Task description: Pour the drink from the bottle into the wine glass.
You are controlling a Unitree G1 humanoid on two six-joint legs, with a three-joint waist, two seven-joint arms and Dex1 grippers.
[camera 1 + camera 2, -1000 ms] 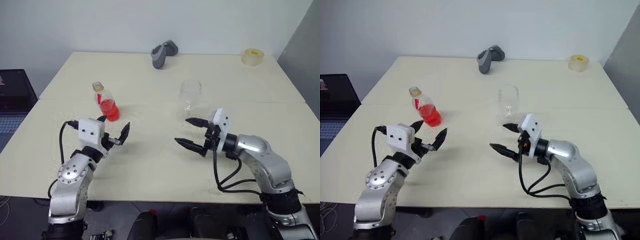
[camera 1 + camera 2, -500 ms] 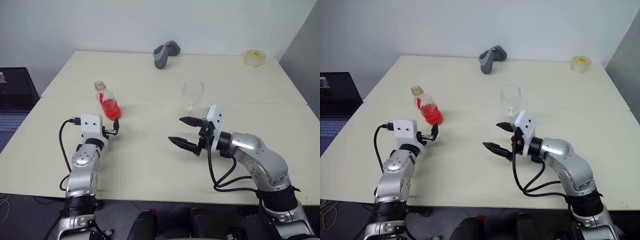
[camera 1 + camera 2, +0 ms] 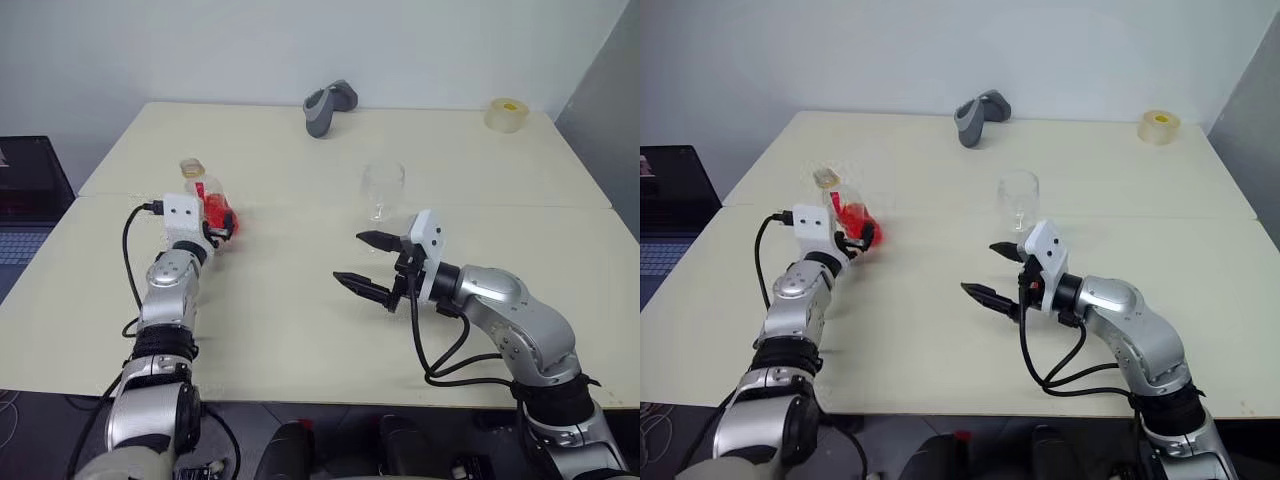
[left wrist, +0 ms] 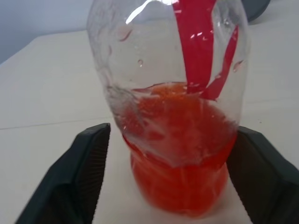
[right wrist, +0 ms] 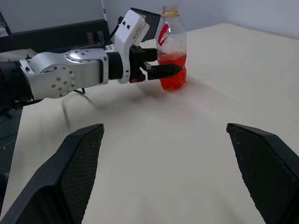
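Observation:
The bottle stands on the table's left side, its lower half filled with the red drink. My left gripper points level at it, one black finger on each side of the body, still closing. The right wrist view shows the bottle upright on the table with the left gripper around its lower part. The wine glass stands upright and empty-looking near the table's middle. Just in front of it my right gripper hovers open, holding nothing, pointing toward the left.
A grey curved object lies at the back of the cream table. A roll of tape sits at the back right corner. A laptop stands beyond the left edge.
My left arm has stretched forward to the bottle, and its fingers have just begun to close around the bottle's sides. The right gripper has barely moved.

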